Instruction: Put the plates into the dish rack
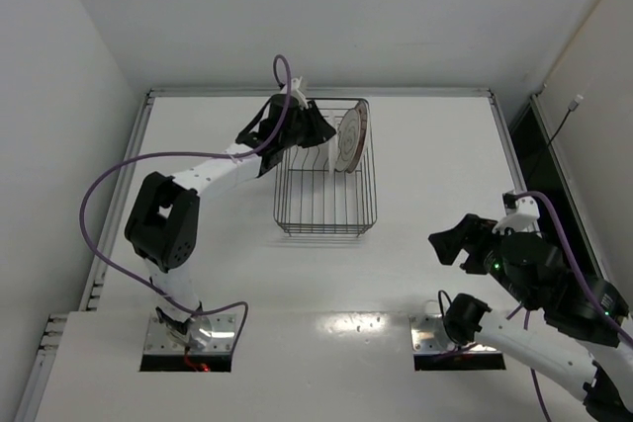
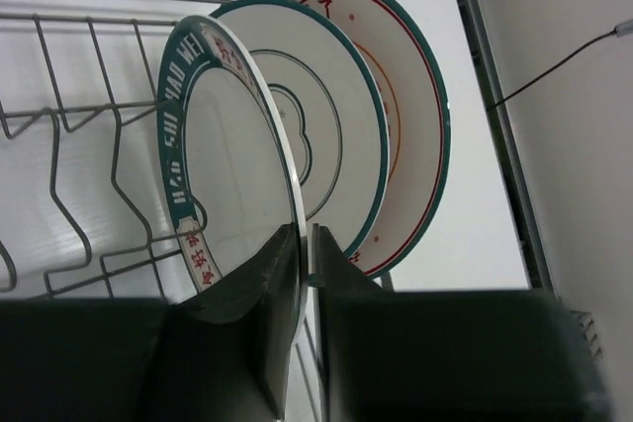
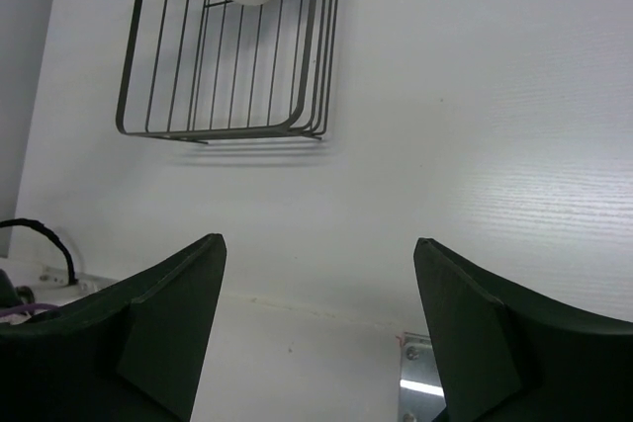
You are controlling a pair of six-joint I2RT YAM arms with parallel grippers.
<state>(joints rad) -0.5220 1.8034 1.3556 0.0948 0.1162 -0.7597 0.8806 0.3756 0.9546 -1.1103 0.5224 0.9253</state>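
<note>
Reaching out over the white table (image 1: pixel 435 165), the left arm holds its left gripper (image 2: pixel 303 232) down at the far end of the dish rack (image 1: pixel 325 230), which sits toward the far middle of the table. From the wrist camera I can see three plates standing on edge in the rack, close together, one behind the other. The nearest is the lettered plate (image 2: pixel 232 175), with a broad green band carrying white letters. Behind it stands the wavy-motif plate (image 2: pixel 336 145), thin green rim and a grey wavy outline at its centre. The red-ringed plate (image 2: pixel 410 135) stands at the back, leaning a little away from the other two. The left gripper's dark fingers (image 2: pixel 277 284) are drawn almost together and pinch the lower rim of the lettered plate, one on each face, so that plate is gripped while it stands in the rack. The rack's wire tines (image 2: pixel 117 160) show to the left of the plates in that view. From above, the plates sit in the rack's far right corner, with the gripper just to their left.

The right gripper (image 3: pixel 316 241) hangs over the near right part of the table, well apart from the rack. Its two fingers are spread wide with only bare tabletop between them, and it holds nothing. A purple cable (image 1: pixel 94 214) loops off the left arm.
</note>
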